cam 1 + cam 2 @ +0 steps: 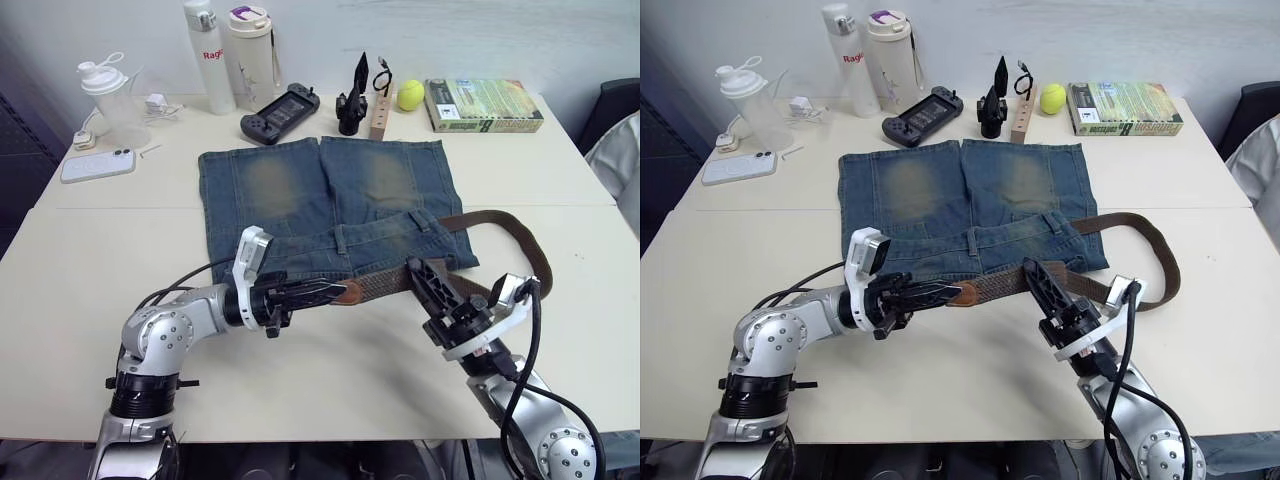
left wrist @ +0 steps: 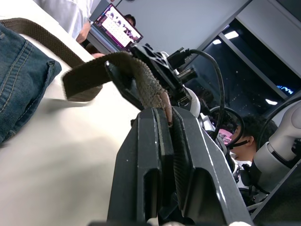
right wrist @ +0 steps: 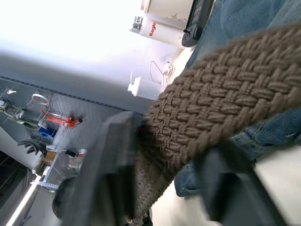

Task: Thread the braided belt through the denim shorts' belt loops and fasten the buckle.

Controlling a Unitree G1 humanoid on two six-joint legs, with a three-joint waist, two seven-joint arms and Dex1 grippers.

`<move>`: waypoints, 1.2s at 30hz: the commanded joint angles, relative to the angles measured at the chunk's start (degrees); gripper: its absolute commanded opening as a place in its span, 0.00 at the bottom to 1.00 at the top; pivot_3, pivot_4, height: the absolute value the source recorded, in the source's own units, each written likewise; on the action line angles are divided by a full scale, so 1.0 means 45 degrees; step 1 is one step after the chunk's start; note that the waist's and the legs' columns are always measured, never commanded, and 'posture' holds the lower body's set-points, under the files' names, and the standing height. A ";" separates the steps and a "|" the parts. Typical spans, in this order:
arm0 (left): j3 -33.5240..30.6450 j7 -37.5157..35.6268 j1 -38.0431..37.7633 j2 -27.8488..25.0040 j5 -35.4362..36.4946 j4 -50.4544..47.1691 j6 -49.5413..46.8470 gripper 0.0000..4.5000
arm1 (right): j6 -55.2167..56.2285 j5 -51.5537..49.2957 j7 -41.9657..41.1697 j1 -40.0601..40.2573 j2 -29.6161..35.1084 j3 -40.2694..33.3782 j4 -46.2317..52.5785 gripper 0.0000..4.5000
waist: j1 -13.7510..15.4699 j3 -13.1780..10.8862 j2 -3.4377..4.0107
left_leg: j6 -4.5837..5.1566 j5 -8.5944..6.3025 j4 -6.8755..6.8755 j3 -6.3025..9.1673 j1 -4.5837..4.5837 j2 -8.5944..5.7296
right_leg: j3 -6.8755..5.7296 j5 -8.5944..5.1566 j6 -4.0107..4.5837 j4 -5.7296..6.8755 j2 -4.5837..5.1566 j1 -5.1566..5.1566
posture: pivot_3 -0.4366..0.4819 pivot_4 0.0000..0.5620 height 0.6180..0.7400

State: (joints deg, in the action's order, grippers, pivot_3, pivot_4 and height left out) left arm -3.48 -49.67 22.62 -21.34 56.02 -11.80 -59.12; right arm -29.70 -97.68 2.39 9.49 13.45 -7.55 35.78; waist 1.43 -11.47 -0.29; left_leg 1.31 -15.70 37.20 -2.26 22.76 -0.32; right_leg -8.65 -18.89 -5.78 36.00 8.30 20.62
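head view: the shorts (image 1: 330,205) are spread on the counter (image 1: 330,375), the belt (image 1: 385,283) stretched along the waistband. left wrist: the belt's tip is clamped by the left tool (image 2: 165,123). right wrist: the braid is between the right tool's closing fingers.

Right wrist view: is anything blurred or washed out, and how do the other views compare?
Right wrist view: the end effector's fingers are blurred, the braided belt is sharp, and the background is blown out white. Left wrist view: fingers sharp, room behind dim. Eye views: evenly lit, soft shadows on the table.
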 commanded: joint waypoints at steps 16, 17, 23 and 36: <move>0.1906 -0.1443 0.0520 -0.1630 -0.4140 0.0747 0.4599 0.72 | 0.0981 -0.0659 0.0282 -0.0051 0.0238 -0.1122 0.0056 0.00 | 0.0042 0.0002 0.0004 | 0.0002 -0.0002 -0.0005 -0.0019 0.0000 -0.0001 | 0.0013 0.0000 0.0000 -0.0007 0.0001 0.0013 | 0.48 0.27 0.84; 0.2415 -0.1841 0.0570 -0.1949 -0.5291 0.1137 0.6026 0.72 | 0.1047 -0.0827 0.0319 -0.0089 0.0355 -0.1426 -0.0027 0.00 | 0.0034 0.0002 0.0004 | 0.0002 -0.0002 -0.0002 -0.0020 0.0000 -0.0002 | 0.0012 0.0000 0.0001 -0.0012 0.0003 0.0014 | 0.48 0.27 0.84; 0.4181 -0.0648 0.1711 -0.2181 -1.1157 0.4896 1.3664 0.72 | 0.1035 -0.1309 0.0373 -0.0293 0.1113 -0.2550 -0.0533 0.00 | 0.0059 0.0003 0.0010 | 0.0026 -0.0018 -0.0016 -0.0106 0.0041 -0.0001 | 0.0073 0.0001 0.0000 -0.0002 0.0007 0.0108 | 0.48 0.27 0.84; 0.4695 0.1980 0.1936 -0.2322 -1.4907 0.7027 1.8657 0.04 | 0.1051 -0.1197 0.0483 -0.0565 0.0923 -0.2362 -0.0254 0.00 | 0.0018 0.0004 0.0010 | 0.0054 -0.0019 0.0006 -0.0174 0.0077 -0.0003 | 0.0128 0.0014 -0.0023 0.0100 0.0032 0.0190 | 0.48 0.27 0.84</move>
State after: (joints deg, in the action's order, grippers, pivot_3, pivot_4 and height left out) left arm 18.06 -40.73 32.64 -30.44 -9.78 20.21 23.99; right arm -25.27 -102.18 4.65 7.21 17.85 -18.15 32.15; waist 1.52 -11.45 -0.25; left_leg 1.56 -15.78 37.23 -3.04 23.11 -0.33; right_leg -8.07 -18.83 -5.88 36.44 8.45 21.47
